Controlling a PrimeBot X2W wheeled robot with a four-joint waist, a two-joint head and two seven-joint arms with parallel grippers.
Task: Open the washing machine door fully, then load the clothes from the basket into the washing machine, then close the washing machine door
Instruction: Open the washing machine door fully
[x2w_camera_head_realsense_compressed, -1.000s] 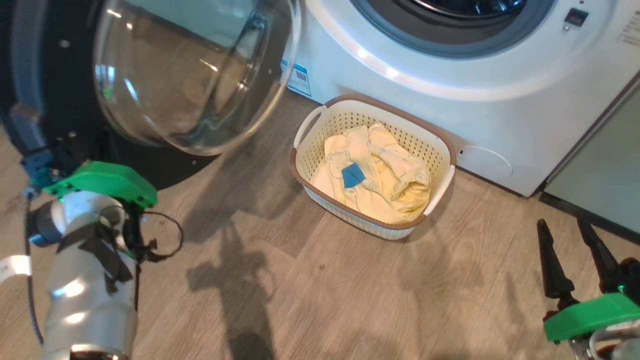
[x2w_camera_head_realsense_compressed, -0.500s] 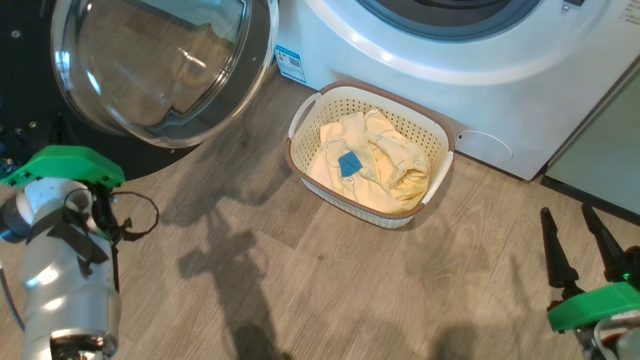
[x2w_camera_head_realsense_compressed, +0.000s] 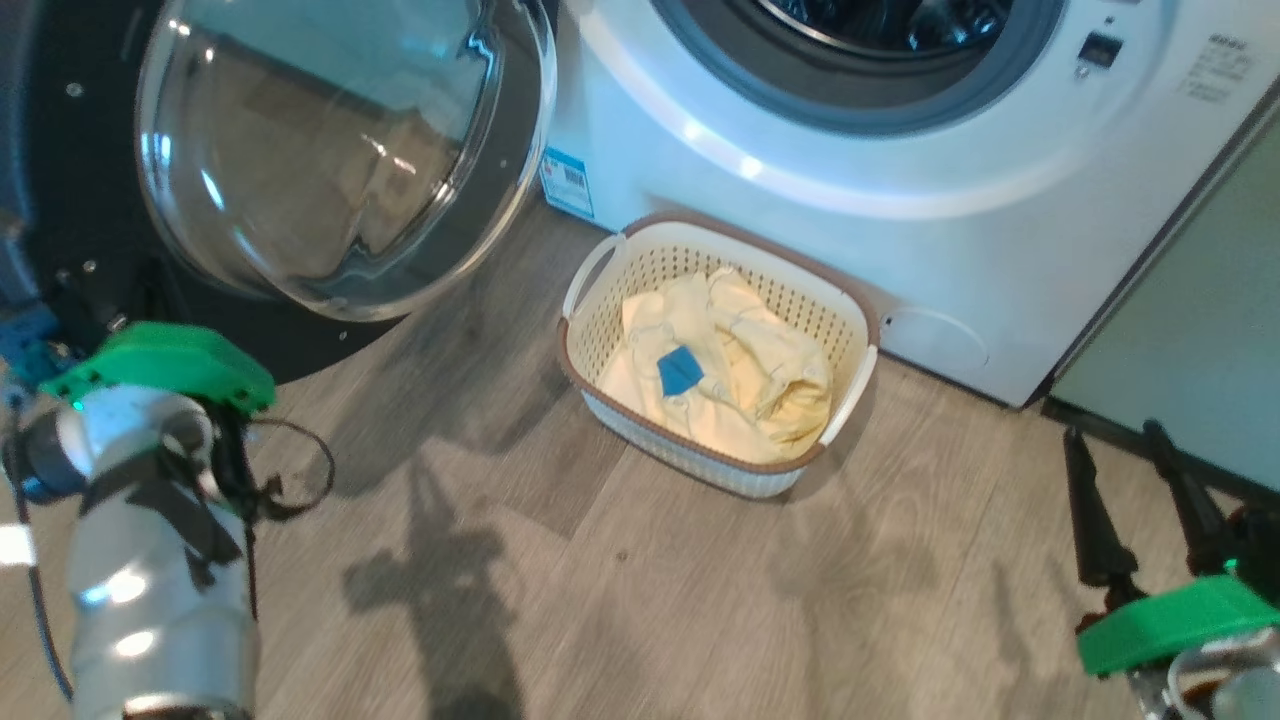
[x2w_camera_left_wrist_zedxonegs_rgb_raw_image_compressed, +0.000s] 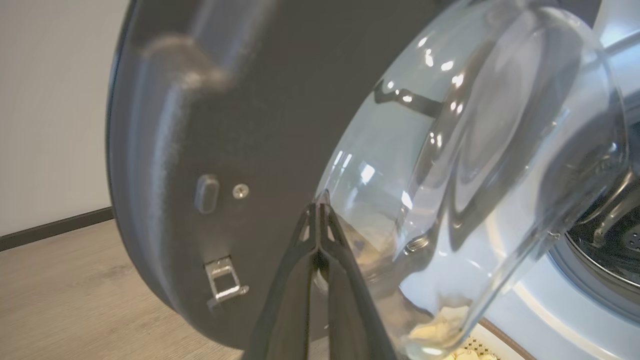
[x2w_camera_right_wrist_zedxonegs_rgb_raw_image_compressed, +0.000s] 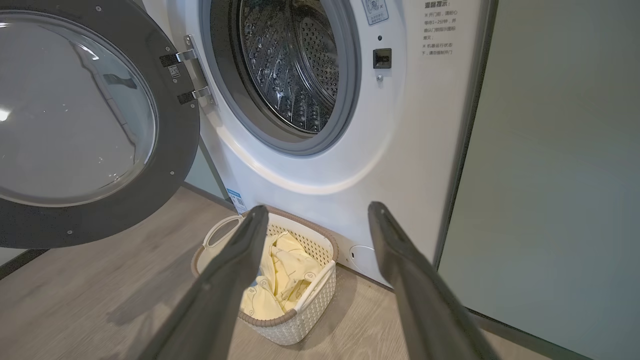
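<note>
2 grippers, 2 states: your left gripper is pinched together on nothing, tips just beside the glass bowl of the door; your right gripper gapes wide, empty. The door stands swung out left of the washing machine. The clothes lie in the basket against its front. Your right wrist view adds the hinge and steel drum.

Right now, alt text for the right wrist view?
The washing machine stands open, door swung left, drum looking empty. The basket of yellow clothes sits on the floor before it, framed by the open right hand.
</note>
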